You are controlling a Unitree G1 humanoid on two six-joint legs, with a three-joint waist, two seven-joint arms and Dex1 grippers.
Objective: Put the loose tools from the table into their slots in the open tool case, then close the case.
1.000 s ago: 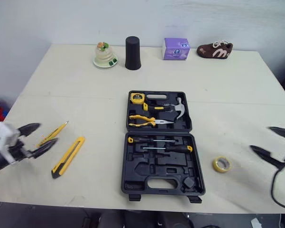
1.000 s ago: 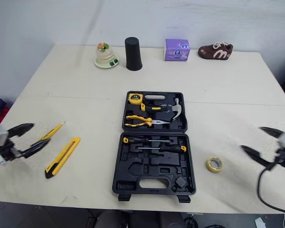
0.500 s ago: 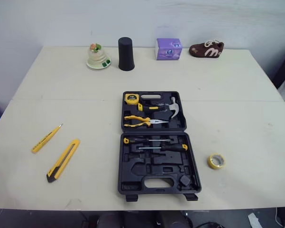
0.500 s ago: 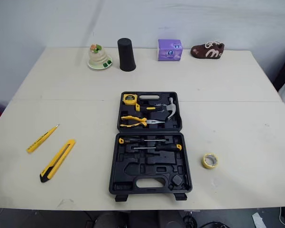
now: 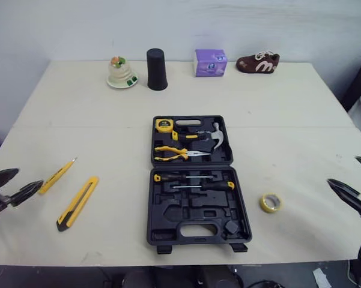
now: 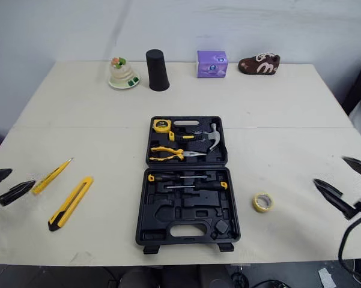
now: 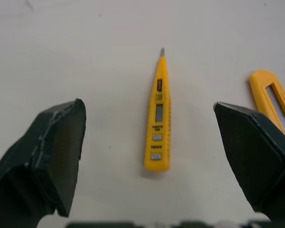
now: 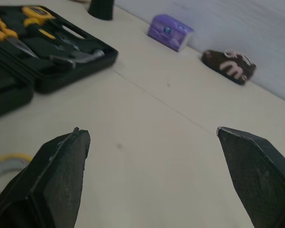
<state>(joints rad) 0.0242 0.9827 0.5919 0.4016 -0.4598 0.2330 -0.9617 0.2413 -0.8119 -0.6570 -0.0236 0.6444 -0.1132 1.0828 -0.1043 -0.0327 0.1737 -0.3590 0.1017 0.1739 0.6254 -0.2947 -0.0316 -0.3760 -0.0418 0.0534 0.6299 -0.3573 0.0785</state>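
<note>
Tool case (image 5: 181, 211) open, holding hammer (image 5: 215, 137), pliers (image 5: 179, 153), tape measure (image 5: 163, 125), screwdrivers (image 5: 195, 178). Left claw (image 5: 30, 176), right claw (image 5: 342, 169) spread, empty.

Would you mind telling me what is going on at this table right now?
The robot is packing loose tools into the open case, and nothing is picked up yet. Its left gripper hovers open by the tester pen, with the knife lying beside that. The right gripper hovers open near the tape roll, right of the case. The case already holds a hammer, pliers and screwdrivers, with empty slots in its near half.
</note>
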